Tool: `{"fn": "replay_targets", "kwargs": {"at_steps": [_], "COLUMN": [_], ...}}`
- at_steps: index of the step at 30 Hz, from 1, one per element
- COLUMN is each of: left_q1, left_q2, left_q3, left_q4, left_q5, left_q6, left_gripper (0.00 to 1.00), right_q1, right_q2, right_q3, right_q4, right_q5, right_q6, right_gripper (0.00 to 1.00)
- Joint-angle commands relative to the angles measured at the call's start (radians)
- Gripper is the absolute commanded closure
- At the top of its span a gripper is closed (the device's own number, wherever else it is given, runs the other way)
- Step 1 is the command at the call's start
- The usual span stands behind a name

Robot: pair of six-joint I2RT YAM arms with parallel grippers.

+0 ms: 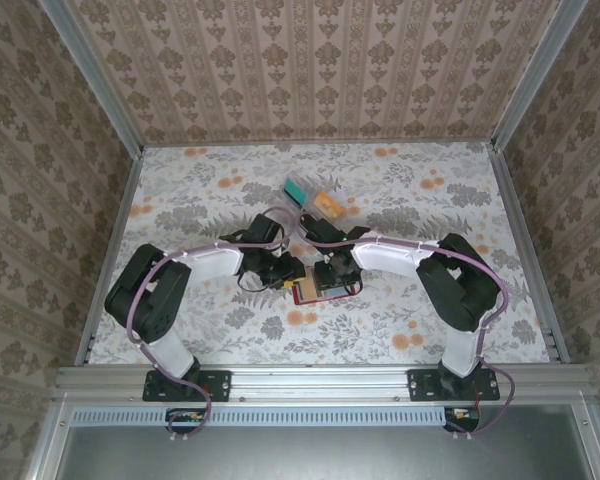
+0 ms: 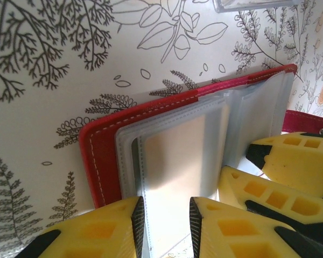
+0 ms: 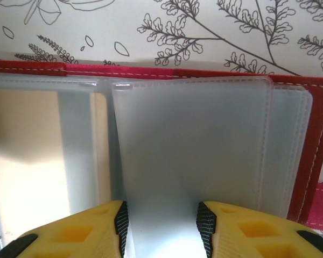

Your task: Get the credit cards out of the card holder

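Two tools stand open at clear sleeves [image 3: 188, 140]: L tool [image 2: 167, 209], R tool [image 3: 161, 215]. R shd pull along sleeve; L anchors card holder [image 2: 99, 156].

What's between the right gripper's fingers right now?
A frosted sleeve of the card holder lies between the right gripper's fingers, in the right wrist view.

"In the left wrist view, can you tell if the left gripper [image 2: 167, 223] pinches that frosted sleeve [image 2: 175, 161]?"

"No — the sleeve runs off the bottom edge between the fingers. Same for the right gripper [image 3: 161, 234] in its own view."

"Any credit cards inside?"

"Can't tell; the plastic is too cloudy."

"And from above?"

"The grippers partly cover the card holder [image 1: 298, 294] — the red edge and some of the pale inside show. The clear rack [image 2: 253, 4] is cut off by the left wrist view's top edge."
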Motion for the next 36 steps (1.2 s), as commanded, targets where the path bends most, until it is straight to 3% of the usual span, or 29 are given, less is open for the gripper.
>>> {"fn": "replay_targets", "kwargs": {"at_steps": [1,9,12,15,24,36], "left_q1": [-0.008,-0.008,-0.008,-0.008,-0.008,-0.009], "left_q2": [0.018,0.034,0.038,0.039,0.024,0.039], "left_q3": [0.029,0.033,0.035,0.035,0.035,0.063], "left_q4": [-0.023,-0.030,-0.032,-0.030,-0.037,-0.036], "left_q5": [0.002,-0.003,-0.007,-0.005,-0.003,0.029], "left_q6": [-0.006,-0.002,0.000,0.001,-0.001,0.024], "left_gripper": [0.69,0.70,0.70,0.70,0.70,0.70], "right_q1": [0.002,-0.003,-0.002,-0.002,0.012,0.012], "right_q2": [0.061,-0.114,-0.113,-0.065,0.061,0.082], "right_q3": [-0.047,-0.084,-0.092,-0.081,-0.058,-0.075], "right_q4": [-0.005,0.063,0.087,0.070,-0.007,0.022], "right_q5": [0.019,-0.015,-0.065,-0.054,0.049,0.023], "right_q6": [0.011,-0.025,-0.041,-0.031,0.013,0.025], "right_gripper": [0.55,0.50,0.42,0.41,0.48,0.51]}}
